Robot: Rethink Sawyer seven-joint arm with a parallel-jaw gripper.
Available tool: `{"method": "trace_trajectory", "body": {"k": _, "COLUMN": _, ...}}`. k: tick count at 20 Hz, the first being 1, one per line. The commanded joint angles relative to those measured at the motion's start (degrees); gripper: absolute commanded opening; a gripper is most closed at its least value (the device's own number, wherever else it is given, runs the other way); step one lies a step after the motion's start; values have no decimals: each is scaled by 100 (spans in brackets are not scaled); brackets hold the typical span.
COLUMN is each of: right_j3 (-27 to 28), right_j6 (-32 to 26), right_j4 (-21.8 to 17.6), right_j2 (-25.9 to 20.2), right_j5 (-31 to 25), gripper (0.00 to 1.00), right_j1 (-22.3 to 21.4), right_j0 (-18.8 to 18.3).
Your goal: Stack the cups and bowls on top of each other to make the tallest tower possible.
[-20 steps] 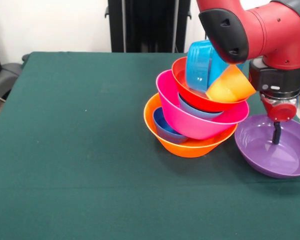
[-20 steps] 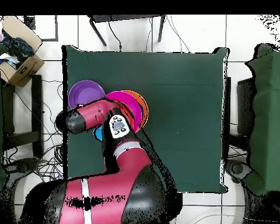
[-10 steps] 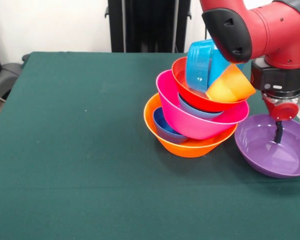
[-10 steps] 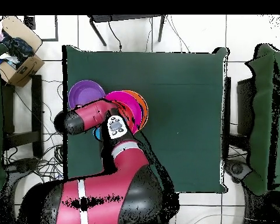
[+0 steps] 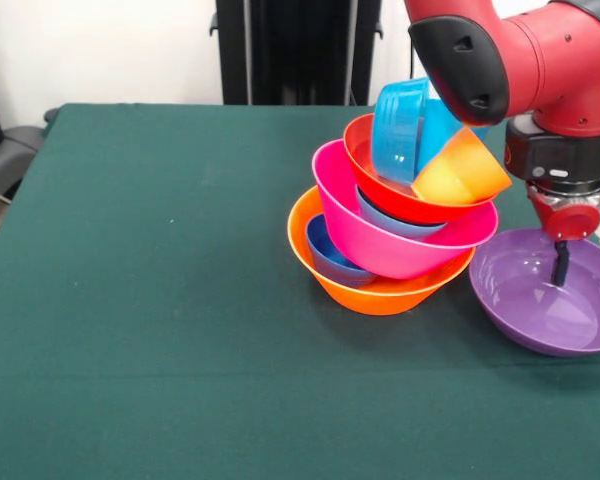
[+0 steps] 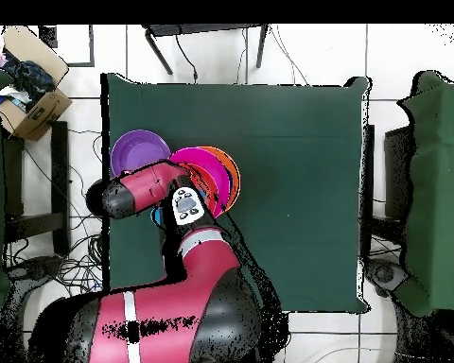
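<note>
The tower leans right in the front view. Its base is the large orange bowl (image 5: 380,288), with the small dark blue bowl (image 5: 330,255) inside. Above sit the pink bowl (image 5: 380,235), a shallow light blue bowl (image 5: 400,222) and the red-orange bowl (image 5: 395,195). On top, a bright blue vessel (image 5: 400,130) and the orange cup (image 5: 462,168) lie tilted. The purple bowl (image 5: 545,300) stands alone to the right, also seen from overhead (image 6: 139,149). My gripper (image 5: 559,264) hangs down inside the purple bowl near its far rim.
My red arm (image 5: 540,70) crosses in front of the tower's top. In the overhead view it (image 6: 155,189) covers part of the tower (image 6: 207,170). The purple bowl sits near the table edge (image 6: 106,142). A cardboard box (image 6: 27,80) lies off the table.
My arm and gripper have shifted slightly right in the front view. The purple bowl and the tower have not moved.
</note>
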State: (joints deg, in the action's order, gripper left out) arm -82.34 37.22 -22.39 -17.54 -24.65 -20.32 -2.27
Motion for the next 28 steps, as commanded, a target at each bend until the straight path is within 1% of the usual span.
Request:
{"method": "trace_trajectory", "body": {"k": 1, "right_j3": 95, "right_j6": 675, "right_j4": -170, "right_j2": 19, "right_j5": -379, "gripper": 100, "right_j1": -104, "right_j0": 140}}
{"method": "trace_trajectory", "body": {"k": 5, "right_j3": 106, "right_j6": 752, "right_j4": -190, "right_j2": 83, "right_j5": -301, "gripper": 100, "right_j1": -71, "right_j0": 187}}
{"method": "trace_trajectory", "body": {"k": 12, "right_j3": 146, "right_j6": 762, "right_j4": -141, "right_j2": 108, "right_j5": -358, "gripper": 100, "right_j1": -76, "right_j0": 223}}
{"method": "trace_trajectory", "body": {"k": 13, "right_j3": 125, "right_j6": 762, "right_j4": -112, "right_j2": 82, "right_j5": -352, "gripper": 0, "right_j1": -74, "right_j0": 196}}
{"method": "trace_trajectory", "body": {"k": 15, "right_j3": 164, "right_j6": 762, "right_j4": -96, "right_j2": 126, "right_j5": -474, "gripper": 0, "right_j1": -70, "right_j0": 228}}
{"method": "trace_trajectory", "body": {"k": 17, "right_j3": 274, "right_j6": 681, "right_j4": -143, "right_j2": 252, "right_j5": -728, "gripper": 0, "right_j1": -90, "right_j0": 327}}
{"method": "trace_trajectory", "body": {"k": 19, "right_j3": 178, "right_j6": 644, "right_j4": -103, "right_j2": 141, "right_j5": -625, "gripper": 0, "right_j1": -112, "right_j0": 233}}
{"method": "trace_trajectory", "body": {"k": 25, "right_j3": 212, "right_j6": 646, "right_j4": -100, "right_j2": 168, "right_j5": -627, "gripper": 0, "right_j1": -72, "right_j0": 276}}
{"method": "trace_trajectory", "body": {"k": 28, "right_j3": 119, "right_j6": 601, "right_j4": -101, "right_j2": 146, "right_j5": -626, "gripper": 0, "right_j1": -198, "right_j0": 248}}
